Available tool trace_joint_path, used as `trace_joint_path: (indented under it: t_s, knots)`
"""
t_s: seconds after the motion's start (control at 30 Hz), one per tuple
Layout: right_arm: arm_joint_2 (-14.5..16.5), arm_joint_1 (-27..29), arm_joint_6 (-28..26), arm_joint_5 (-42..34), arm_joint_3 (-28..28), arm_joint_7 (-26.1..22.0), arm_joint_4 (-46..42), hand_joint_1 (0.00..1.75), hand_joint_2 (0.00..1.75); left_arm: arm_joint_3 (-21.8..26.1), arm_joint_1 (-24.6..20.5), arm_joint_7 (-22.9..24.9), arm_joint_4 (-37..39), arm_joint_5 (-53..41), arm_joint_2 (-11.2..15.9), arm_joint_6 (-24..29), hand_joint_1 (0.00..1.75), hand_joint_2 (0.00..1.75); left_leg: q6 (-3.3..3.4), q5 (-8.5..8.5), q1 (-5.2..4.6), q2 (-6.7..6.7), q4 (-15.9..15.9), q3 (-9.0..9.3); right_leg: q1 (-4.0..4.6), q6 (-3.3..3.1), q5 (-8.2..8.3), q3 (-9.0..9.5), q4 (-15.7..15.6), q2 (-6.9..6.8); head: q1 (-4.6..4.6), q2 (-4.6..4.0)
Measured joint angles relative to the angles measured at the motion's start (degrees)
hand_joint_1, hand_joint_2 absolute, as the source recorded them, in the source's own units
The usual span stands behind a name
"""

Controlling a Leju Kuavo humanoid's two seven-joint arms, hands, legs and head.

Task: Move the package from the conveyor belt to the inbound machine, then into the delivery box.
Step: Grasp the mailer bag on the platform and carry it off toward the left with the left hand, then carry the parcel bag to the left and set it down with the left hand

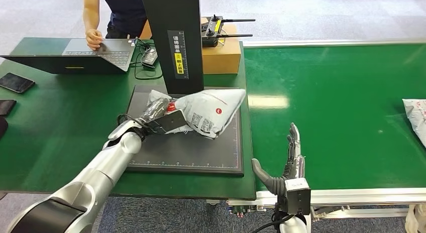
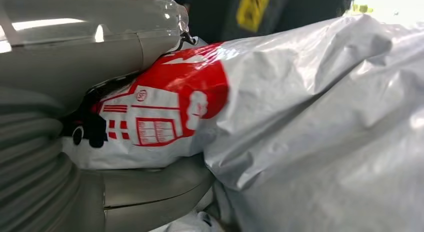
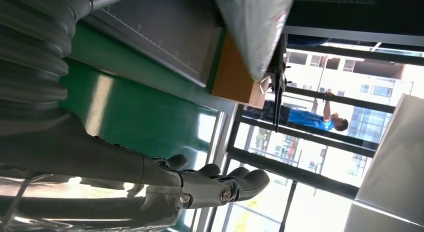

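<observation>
left robot hand [image 1: 156, 118] grips package [image 1: 213, 111] | right robot hand [image 1: 291, 155] fingers extended, empty

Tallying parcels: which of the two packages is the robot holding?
The package on the black scanner plate, gripped by the left hand. The other package lies untouched on the conveyor belt.

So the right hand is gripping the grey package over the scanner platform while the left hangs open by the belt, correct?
Not quite: the hands are swapped. In the head view the left hand grips the grey package over the black scanner platform, and the left wrist view shows the bag against its fingers. The right hand is the open one, at the edge of the green belt.
</observation>
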Motion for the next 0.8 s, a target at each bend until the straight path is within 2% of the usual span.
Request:
trace_joint_path:
  t_s: [0.27,0.4,0.5,0.67,0.8]
  knots:
    - [0.3,0.4,0.0,0.3,0.0,0.1,0.0,0.0,1.75,9.1,6.0,-3.7,-14.2,6.3,2.8,2.3,1.75,1.75,0.0,0.0,0.0,0.0,0.0,-0.1,0.0,-0.01,-0.01,-0.11,0.0,0.0,0.0,0.0]
    - [0.5,0.9,0.1,0.3,-0.1,0.0,0.0,0.0,1.75,13.4,9.0,-3.9,-20.6,7.9,3.2,3.3,1.56,1.75,0.0,-0.01,0.0,0.0,0.0,-0.13,-0.01,0.0,-0.02,-0.13,0.0,0.0,0.0,0.0]
    - [0.7,1.3,0.3,0.3,-0.4,-0.1,-0.1,0.0,1.75,16.3,10.3,-3.3,-23.4,8.4,3.6,4.6,1.64,1.75,0.0,-0.01,0.0,0.0,0.0,-0.14,0.0,0.0,-0.02,-0.14,0.0,0.0,0.0,0.0]
    - [1.1,1.7,1.3,0.9,-0.7,-0.1,-0.3,0.0,1.75,23.0,11.2,-3.3,-24.3,12.3,4.8,6.9,1.24,1.75,0.0,0.0,0.01,0.02,0.0,-0.14,0.01,-0.01,-0.02,-0.16,0.0,0.02,-0.01,0.0]
    - [1.4,1.6,1.7,1.0,-0.7,-0.1,-0.1,0.0,1.75,30.9,11.8,-3.7,-24.1,17.9,5.9,9.1,0.79,1.75,-0.01,0.0,0.04,0.05,0.0,-0.15,0.03,-0.02,-0.03,-0.17,0.0,0.05,-0.01,0.0]
